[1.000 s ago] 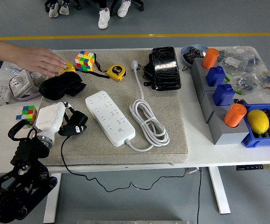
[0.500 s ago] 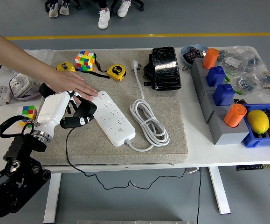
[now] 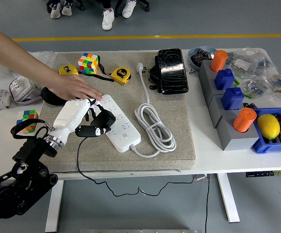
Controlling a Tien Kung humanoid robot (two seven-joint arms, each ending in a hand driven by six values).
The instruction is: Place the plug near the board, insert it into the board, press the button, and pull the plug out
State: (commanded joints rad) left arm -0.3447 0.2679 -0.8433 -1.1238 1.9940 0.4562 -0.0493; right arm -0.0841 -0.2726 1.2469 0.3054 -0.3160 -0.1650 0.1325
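Left hand [image 3: 77, 114]: my fingers [image 3: 92, 130] are closed around the black plug [image 3: 103, 120], held at the near-left edge of the board [image 3: 115, 121]; whether it touches, I cannot tell.

Plug: its black cable [image 3: 79, 160] trails down off the tabletop [image 3: 203, 160] edge.

Board: white, long axis running from far-left to near-right on the grey mat [image 3: 179, 126], its white cord [image 3: 155, 127] coiled just beside it.

Person's hand [image 3: 74, 87]: flat, fingertips on the board's far end.
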